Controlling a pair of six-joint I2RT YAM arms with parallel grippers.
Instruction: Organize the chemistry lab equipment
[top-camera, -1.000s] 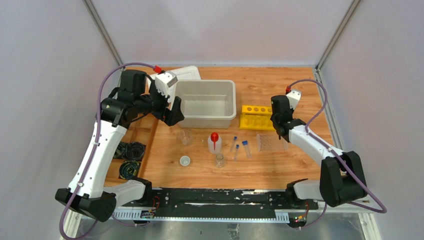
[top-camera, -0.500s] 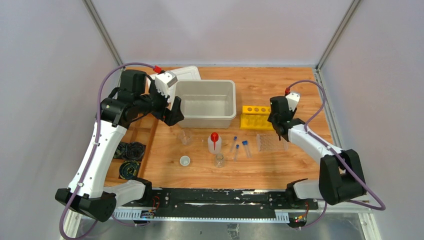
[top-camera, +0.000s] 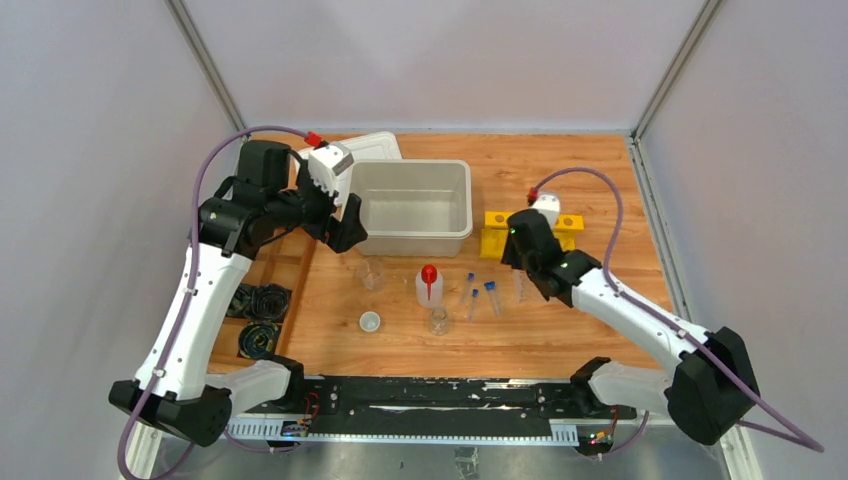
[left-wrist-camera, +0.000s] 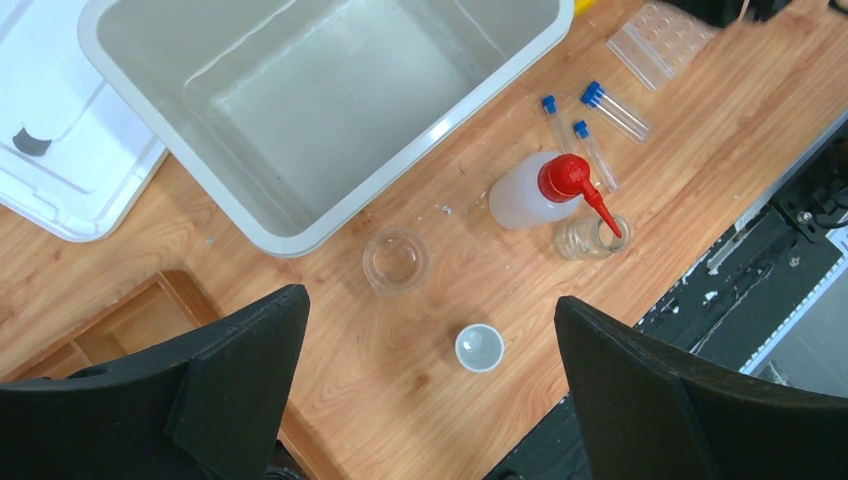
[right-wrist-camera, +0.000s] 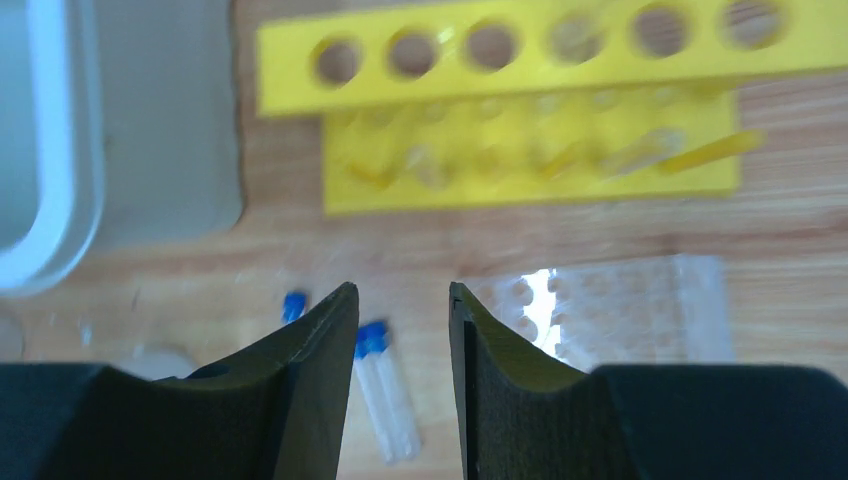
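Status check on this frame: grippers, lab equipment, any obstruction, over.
Left gripper open, empty, above beaker and white cup. Right gripper open, empty, above blue-capped test tubes. Tubes flat on table, not in yellow rack. No obstruction seen.

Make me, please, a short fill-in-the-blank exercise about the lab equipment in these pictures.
1. The squeeze bottle has a ___ nozzle.
2. The test tubes have ___ caps.
3. The rack with round holes is ___.
4. The left gripper is wide ___ and holds nothing.

Missing words: red; blue; yellow; open.
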